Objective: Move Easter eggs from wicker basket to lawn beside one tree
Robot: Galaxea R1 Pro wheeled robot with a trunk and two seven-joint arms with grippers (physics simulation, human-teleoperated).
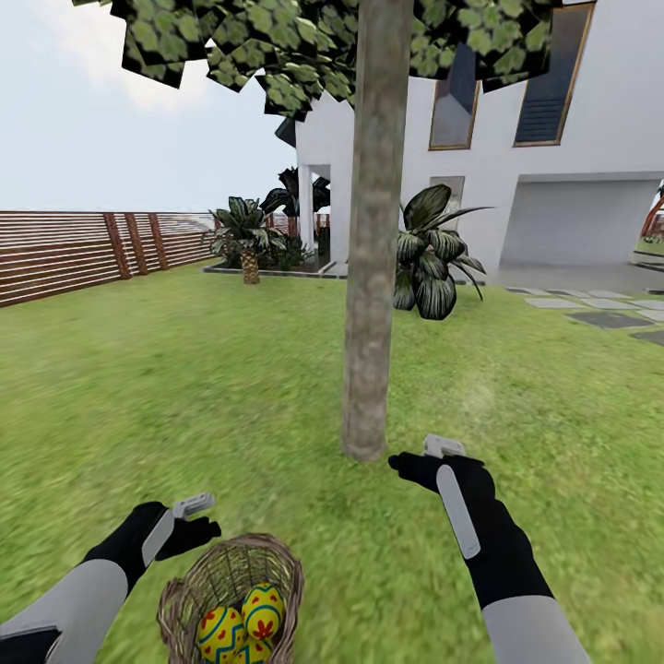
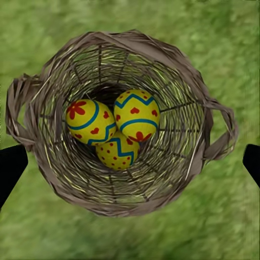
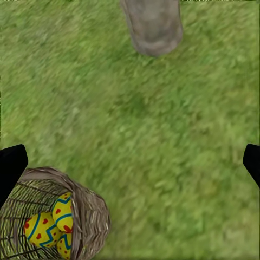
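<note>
Wicker basket (image 1: 231,599) sits on the lawn (image 1: 184,406) just short of the tree (image 1: 373,277), all three Easter eggs (image 2: 114,130) bunched together on its floor. Directly above the basket, the left gripper (image 2: 130,160) hangs spread wide, fingertips (image 2: 11,165) outside the rim on either side, touching nothing. Beside the trunk's base, the right gripper (image 3: 130,162) is likewise spread and empty over grass.

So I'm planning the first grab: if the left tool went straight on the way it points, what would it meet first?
Probably the Easter eggs in the wicker basket; the open left tool looks centred over them.
</note>
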